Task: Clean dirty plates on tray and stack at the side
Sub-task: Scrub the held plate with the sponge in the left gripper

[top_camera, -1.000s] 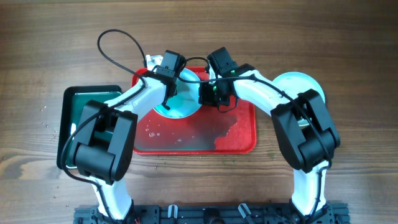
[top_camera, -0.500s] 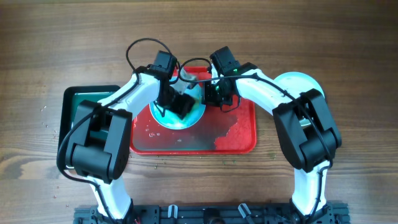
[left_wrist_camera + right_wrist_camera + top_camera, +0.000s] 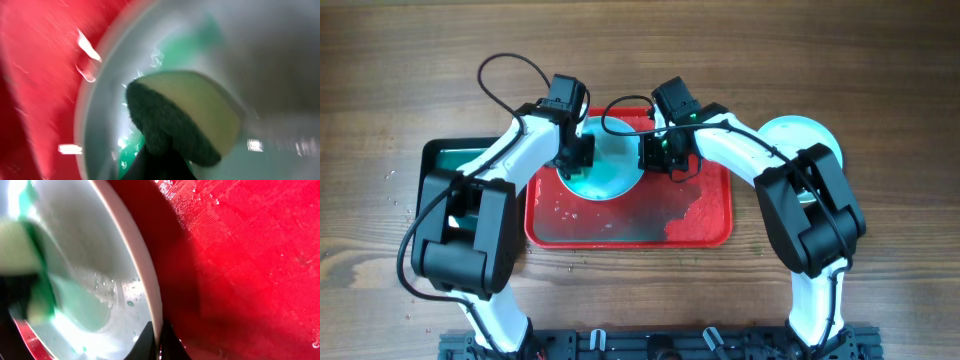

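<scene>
One plate (image 3: 612, 165) on tray (image 3: 726, 205) (w/ sponge (image 3: 192, 112))

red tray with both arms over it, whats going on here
The left hand holds a sponge pressed onto a wet plate on the red tray, apparently scrubbing it. The right hand pinches that plate's rim to steady it. A second plate sits on the table, right of the tray.

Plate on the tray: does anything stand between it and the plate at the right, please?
Nothing visible does, apart from the tray rim and the right arm, whose fingers hold the plate by its edge.
</scene>
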{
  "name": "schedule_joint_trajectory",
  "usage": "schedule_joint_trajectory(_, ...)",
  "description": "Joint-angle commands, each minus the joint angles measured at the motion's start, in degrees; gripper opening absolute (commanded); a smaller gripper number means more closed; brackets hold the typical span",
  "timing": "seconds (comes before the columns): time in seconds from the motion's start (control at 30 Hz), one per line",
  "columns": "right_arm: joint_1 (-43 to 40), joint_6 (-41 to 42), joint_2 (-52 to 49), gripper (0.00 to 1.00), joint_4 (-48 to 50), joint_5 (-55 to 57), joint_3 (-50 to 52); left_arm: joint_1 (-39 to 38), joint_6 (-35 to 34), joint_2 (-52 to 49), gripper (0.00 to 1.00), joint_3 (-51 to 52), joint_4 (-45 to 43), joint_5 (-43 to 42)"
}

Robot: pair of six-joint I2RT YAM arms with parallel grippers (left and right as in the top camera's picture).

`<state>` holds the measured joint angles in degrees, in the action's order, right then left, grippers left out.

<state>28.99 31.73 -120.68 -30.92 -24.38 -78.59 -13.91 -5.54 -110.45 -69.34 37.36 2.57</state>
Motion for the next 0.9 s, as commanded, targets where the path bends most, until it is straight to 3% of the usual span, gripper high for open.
schedule_joint_trajectory(0.0, -0.7, -1.1, -2.0, 0.04, -1.0, 3.3, 0.9, 0.1, -5.5, -4.4, 0.04, 2.4, -8.6, 12.5)
schedule_joint_trajectory(0.17, -0.7, -1.2, -2.0, 0.04, -1.0, 3.3, 0.9, -5.0, -5.4, -4.4, 0.04, 2.4, -21.8, 10.7)
schedule_joint_trajectory(0.37, -0.7, -1.3, -2.0, 0.04, -1.0, 3.3, 0.9, -9.9, -5.1, -4.4, 0.04, 2.4, -25.3, -9.4)
schedule_joint_trajectory(0.47, -0.7, -1.4, -2.0, 0.04, -1.0, 3.3, 0.9, -10.8, -1.0, -4.4, 0.04, 2.4, -23.7, -11.1)
schedule_joint_trajectory(0.73, -0.7, -1.4, -2.0, 0.04, -1.0, 3.3, 0.9, -10.7, 15.6, -4.4, 0.04, 2.4, -9.4, -28.0)
schedule_joint_trajectory(0.87, -0.7, -1.4, -2.0, 0.04, -1.0, 3.3, 0.9, -8.8, 18.8, -4.4, 0.04, 2.4, -2.3, -28.7)
